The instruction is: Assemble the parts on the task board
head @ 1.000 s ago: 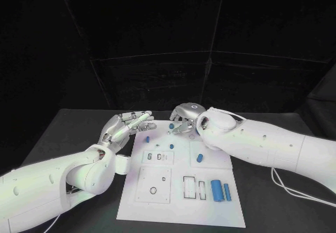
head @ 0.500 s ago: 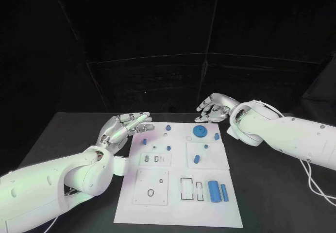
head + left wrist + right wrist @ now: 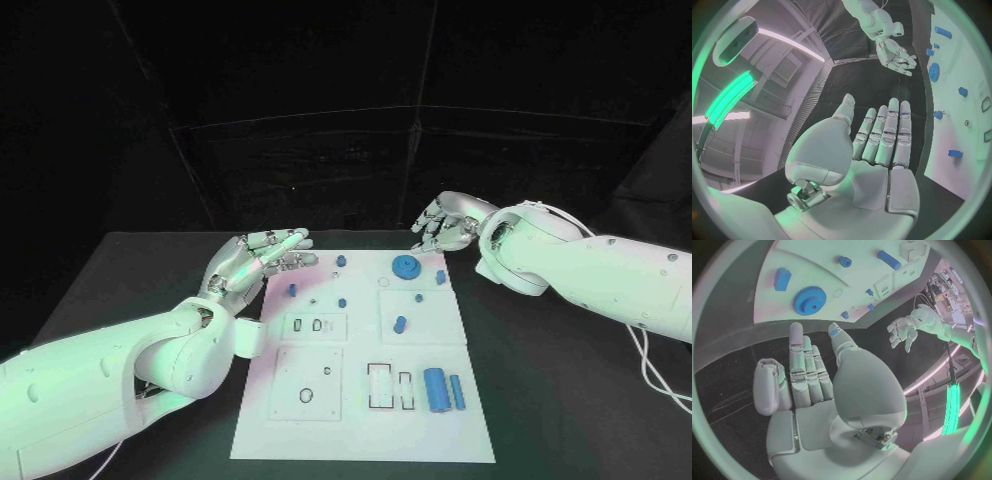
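The task board (image 3: pixel 361 400) lies flat in the middle of the black surface (image 3: pixel 130 270), its long axis running from 6 o'clock to 12 o'clock in the head view. On it, a blue gear (image 3: pixel 407 266) lies flat near the far edge, at about 1 o'clock from the board's middle. Two long blue parts (image 3: pixel 436 389) lie side by side at about 4 o'clock, their long axes parallel to the board's long side. A shorter blue part (image 3: pixel 400 324) lies near the centre, also pointing along the board. The right hand (image 3: pixel 444 222) is above the far right corner, at 1 o'clock, fingers apart and holding nothing. The left hand (image 3: pixel 257 258) is beside the board's left edge, at 10 o'clock, its fingers straight, nearly together, and empty.
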`<action>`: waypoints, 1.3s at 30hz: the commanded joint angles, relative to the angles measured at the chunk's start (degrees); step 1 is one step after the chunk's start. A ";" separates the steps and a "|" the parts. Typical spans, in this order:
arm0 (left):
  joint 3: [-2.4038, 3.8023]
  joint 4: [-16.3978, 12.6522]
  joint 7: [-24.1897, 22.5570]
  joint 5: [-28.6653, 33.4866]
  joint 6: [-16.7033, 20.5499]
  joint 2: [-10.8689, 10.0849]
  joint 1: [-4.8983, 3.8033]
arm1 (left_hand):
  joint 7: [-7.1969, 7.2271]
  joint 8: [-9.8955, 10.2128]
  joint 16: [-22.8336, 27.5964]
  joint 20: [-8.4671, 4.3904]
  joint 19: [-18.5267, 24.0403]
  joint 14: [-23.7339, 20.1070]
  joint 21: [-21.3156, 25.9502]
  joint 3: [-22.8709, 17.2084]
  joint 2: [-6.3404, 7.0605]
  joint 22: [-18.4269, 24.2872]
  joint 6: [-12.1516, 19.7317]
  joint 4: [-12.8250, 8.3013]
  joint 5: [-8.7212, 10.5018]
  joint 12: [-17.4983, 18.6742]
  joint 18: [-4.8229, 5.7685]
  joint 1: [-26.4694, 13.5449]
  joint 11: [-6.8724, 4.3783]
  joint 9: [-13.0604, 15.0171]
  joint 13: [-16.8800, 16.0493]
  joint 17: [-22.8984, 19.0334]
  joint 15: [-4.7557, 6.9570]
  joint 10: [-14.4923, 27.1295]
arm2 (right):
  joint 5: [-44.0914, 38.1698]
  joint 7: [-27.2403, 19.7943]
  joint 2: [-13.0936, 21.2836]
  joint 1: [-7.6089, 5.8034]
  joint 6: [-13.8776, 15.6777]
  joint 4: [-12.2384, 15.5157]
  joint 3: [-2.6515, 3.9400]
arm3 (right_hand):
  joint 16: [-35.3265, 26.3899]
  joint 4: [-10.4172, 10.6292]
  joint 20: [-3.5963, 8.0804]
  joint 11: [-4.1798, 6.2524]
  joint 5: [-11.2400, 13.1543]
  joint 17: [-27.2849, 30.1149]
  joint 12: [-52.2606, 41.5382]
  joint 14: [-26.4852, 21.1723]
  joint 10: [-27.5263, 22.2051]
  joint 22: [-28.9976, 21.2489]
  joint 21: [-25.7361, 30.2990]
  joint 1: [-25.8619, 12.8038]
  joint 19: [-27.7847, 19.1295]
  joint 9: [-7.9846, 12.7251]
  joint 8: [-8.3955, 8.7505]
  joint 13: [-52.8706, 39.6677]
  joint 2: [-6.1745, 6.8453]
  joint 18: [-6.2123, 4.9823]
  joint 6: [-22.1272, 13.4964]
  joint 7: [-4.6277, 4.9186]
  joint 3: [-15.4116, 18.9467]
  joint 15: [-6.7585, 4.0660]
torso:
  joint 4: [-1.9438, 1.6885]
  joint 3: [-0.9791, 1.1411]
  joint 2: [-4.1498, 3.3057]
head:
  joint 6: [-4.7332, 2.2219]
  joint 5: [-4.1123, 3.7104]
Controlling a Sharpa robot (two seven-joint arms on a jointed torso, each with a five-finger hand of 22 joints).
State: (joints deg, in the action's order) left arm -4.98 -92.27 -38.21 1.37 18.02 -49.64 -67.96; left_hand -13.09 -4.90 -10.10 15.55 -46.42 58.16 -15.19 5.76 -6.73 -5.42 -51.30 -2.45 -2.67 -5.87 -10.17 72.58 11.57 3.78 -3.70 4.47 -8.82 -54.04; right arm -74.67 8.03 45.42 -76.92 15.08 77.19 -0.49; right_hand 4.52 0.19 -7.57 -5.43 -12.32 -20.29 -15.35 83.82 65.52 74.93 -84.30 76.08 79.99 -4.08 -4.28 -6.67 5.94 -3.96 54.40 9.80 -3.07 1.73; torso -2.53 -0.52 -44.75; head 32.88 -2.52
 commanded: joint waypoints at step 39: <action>-0.02 0.75 0.34 -0.32 -1.82 0.70 -0.06 | -1.50 0.38 0.33 -0.07 -0.37 -0.12 0.32 -0.06 -0.21 0.09 -0.39 -0.41 -0.16 0.29 -0.39 0.12 0.11 -0.04 0.08 -0.11 -0.26 0.12 | -13.06 6.09 -5.00 1.08 -10.35 -3.46 -0.17 | -0.43 15.08 0.29 0.72 -0.26 -0.79 -63.17 1.69 12.07 11.37 -4.53 7.85 7.43 -0.48 -6.18 -64.82 0.64 3.11 -4.26 -0.51 5.37 -0.82 | -0.16 -0.09 -0.03 | 0.54 -0.34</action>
State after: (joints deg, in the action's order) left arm -5.04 -91.46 -37.69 1.35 17.03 -49.01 -67.94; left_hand -13.09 -4.90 -10.11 15.55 -46.42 58.15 -15.19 5.75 -6.73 -5.39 -51.30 -2.45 -2.67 -5.87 -10.17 72.58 11.57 3.79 -3.70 4.41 -8.82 -54.04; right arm -87.75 13.88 40.53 -75.77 5.73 73.89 -0.68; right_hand 4.31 15.22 -7.17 -4.74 -12.38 -21.00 -78.09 84.05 77.18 74.93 -88.59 83.87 83.88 -4.51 -10.14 -70.85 6.96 -1.28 49.79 9.28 2.59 0.70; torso -2.61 -0.59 -44.78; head 33.34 -2.79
